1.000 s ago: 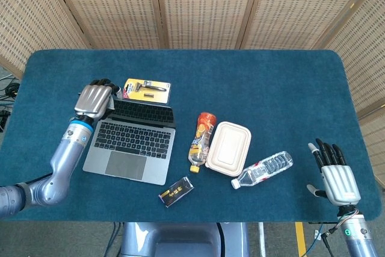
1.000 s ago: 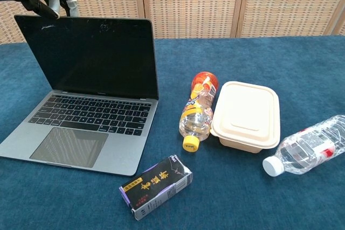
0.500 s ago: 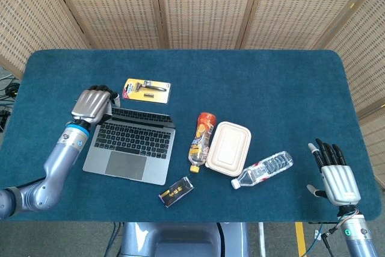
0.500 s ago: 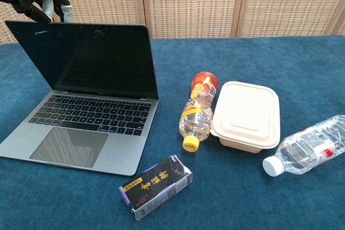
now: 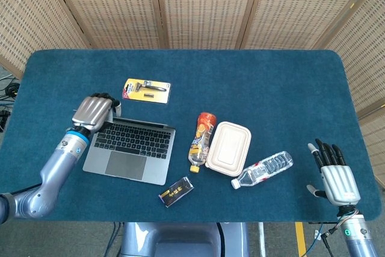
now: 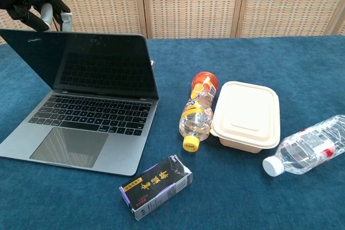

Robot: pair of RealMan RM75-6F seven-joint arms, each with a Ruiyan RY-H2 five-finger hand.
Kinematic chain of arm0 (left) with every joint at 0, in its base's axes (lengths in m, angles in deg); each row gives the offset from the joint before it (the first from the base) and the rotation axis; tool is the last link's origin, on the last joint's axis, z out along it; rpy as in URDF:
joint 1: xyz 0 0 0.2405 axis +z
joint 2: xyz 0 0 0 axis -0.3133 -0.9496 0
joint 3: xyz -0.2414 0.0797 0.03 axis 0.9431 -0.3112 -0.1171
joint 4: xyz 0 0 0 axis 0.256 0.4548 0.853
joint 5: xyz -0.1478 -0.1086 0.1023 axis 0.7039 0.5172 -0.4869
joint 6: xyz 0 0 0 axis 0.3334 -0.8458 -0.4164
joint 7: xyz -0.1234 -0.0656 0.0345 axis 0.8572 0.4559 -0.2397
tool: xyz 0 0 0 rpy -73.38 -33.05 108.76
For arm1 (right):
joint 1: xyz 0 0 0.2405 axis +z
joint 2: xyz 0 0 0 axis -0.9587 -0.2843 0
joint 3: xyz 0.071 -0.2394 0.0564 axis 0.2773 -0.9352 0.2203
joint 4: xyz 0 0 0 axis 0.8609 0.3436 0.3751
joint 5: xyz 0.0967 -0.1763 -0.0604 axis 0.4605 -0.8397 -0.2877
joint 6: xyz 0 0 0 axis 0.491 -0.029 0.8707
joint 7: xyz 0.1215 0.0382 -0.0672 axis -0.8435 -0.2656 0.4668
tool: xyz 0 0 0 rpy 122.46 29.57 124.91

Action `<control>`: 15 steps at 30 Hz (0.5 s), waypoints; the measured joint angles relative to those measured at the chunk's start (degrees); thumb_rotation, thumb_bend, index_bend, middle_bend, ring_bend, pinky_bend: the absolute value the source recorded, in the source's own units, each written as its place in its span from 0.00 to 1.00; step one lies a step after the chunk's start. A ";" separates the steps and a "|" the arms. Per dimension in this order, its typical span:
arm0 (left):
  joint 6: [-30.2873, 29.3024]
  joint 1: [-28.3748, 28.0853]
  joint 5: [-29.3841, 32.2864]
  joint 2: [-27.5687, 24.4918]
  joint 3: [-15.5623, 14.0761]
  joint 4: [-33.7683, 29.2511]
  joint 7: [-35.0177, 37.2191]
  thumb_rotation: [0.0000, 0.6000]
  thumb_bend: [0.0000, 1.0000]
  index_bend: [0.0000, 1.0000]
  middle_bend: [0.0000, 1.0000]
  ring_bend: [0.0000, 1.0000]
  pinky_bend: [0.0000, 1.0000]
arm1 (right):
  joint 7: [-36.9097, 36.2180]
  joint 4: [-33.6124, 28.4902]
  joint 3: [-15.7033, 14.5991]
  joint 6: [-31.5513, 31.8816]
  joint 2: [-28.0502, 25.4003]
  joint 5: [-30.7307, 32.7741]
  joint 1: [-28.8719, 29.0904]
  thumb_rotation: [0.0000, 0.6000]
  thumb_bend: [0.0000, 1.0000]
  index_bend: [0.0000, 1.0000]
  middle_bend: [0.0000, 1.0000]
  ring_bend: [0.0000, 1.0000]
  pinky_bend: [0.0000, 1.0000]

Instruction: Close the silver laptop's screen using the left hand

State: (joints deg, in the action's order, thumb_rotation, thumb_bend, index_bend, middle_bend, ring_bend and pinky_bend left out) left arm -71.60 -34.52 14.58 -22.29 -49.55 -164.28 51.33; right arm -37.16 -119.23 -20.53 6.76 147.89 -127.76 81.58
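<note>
The silver laptop lies at the table's left front, its dark screen tilted forward over the keyboard, roughly half way down. My left hand rests its curled fingers on the top left edge of the lid from behind, holding nothing. My right hand hovers at the table's front right corner with fingers spread and nothing in them; the chest view does not show it.
A yellow-capped drink bottle lies right of the laptop, beside a beige lunch box and a clear water bottle. A small dark carton lies in front. A razor pack lies behind the laptop.
The left hand has come forward with the lid's top edge. The screen has tipped from near upright toward the keyboard. The right hand has not moved.
</note>
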 measured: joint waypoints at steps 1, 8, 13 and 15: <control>-0.01 0.06 -0.23 -0.15 -0.15 -0.30 0.02 1.00 1.00 0.51 0.43 0.22 0.20 | -0.02 0.00 0.00 0.05 0.00 -0.04 -0.01 1.00 0.00 0.00 0.00 0.00 0.00; 0.58 0.71 -1.35 -1.24 -1.55 -2.32 0.60 1.00 1.00 0.51 0.43 0.22 0.21 | -0.06 -0.10 0.04 0.22 -0.10 -0.06 -0.07 1.00 0.00 0.00 0.00 0.00 0.00; 1.28 1.23 -2.28 -1.82 -2.64 -3.35 1.13 1.00 1.00 0.51 0.43 0.22 0.21 | -0.05 -0.11 0.03 0.19 -0.11 0.00 -0.09 1.00 0.00 0.00 0.00 0.00 0.00; 1.55 1.59 -3.10 -2.11 -3.13 -3.88 1.46 1.00 1.00 0.51 0.43 0.22 0.21 | 0.01 -0.11 0.02 0.11 -0.10 0.01 -0.05 1.00 0.00 0.00 0.00 0.00 0.00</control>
State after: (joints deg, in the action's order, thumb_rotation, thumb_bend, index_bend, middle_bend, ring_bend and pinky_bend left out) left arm -70.06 -32.93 11.48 -24.40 -52.69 -168.17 52.79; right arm -37.15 -119.33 -20.51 6.87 147.79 -127.75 81.53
